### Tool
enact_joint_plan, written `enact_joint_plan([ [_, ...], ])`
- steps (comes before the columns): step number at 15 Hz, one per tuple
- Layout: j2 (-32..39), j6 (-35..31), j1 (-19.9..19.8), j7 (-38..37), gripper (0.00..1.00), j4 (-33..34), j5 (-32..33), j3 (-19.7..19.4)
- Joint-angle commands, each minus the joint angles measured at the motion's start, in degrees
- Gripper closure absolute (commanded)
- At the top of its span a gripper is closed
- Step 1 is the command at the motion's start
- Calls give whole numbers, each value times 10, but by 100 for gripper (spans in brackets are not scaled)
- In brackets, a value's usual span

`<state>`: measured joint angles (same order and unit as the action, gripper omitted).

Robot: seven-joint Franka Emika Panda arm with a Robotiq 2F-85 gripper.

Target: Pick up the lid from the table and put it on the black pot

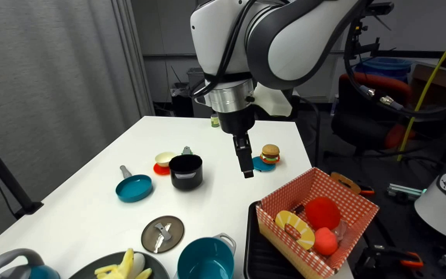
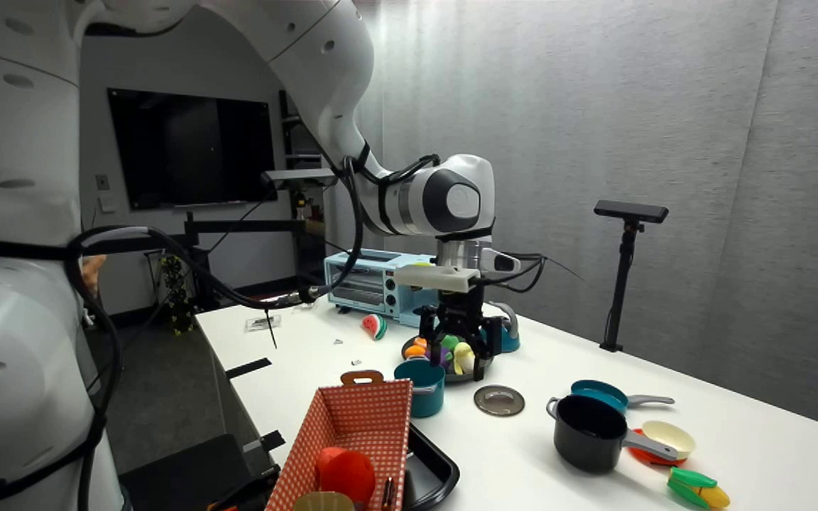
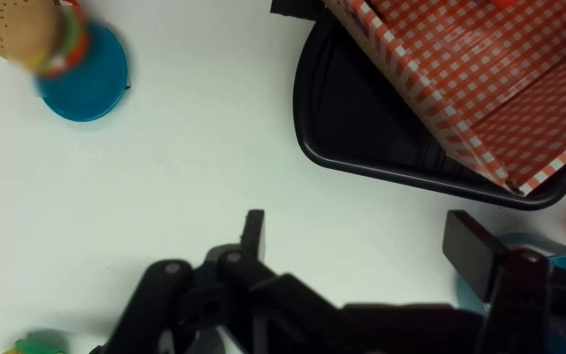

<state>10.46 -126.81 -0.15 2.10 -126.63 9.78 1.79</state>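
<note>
Hovering over the white table (image 1: 219, 209), my tool (image 3: 359, 241) stands wide, nothing between its fingers (image 3: 469, 255). My clock hours follow an exterior view, with the tool as hub. At four o'clock sits the checked box (image 1: 285, 197), which a careless sweep could clip. At seven o'clock stands the teal pot (image 1: 206, 248); a finger coming down askew could strike its rim. At nine o'clock is the black pot (image 1: 191, 182), and brushing its long handle (image 2: 650, 446) would probably slide or spin it. At eight o'clock the lid (image 1: 163, 235) lies flat on the table, near the teal pot; reaching too low could shove it or jam my fingertips. Its knob (image 1: 163, 231) looks narrow, so closing along it instead of across could let the lid twist, and an off-centre release could leave it tilted.

The table is smooth and plain; the box has thin gingham walls with a coated sheen. The black pot is a squat, straight-sided cylinder. The lid is a glossy, smoky-brown disc, its knob a grey, plastic-looking bar.
</note>
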Motion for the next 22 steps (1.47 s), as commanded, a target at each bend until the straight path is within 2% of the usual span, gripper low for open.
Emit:
enact_joint_plan([
  [1,21,-23,10,-18,8,22,18,-8],
  [5,28,-61,10,-18,9,23,18,-9],
  [6,82,-65,13,-26,8,77,10,-7],
  [7,83,-70,15,-28,1,82,10,-7],
  [8,90,-66,17,-26,2,93,6,-6],
  [9,52,-64,10,-7,0,49,-1,-6],
  [10,63,-64,12,-8,2,59,-2,-6],
  [22,63,-71,11,-10,0,54,2,-9],
])
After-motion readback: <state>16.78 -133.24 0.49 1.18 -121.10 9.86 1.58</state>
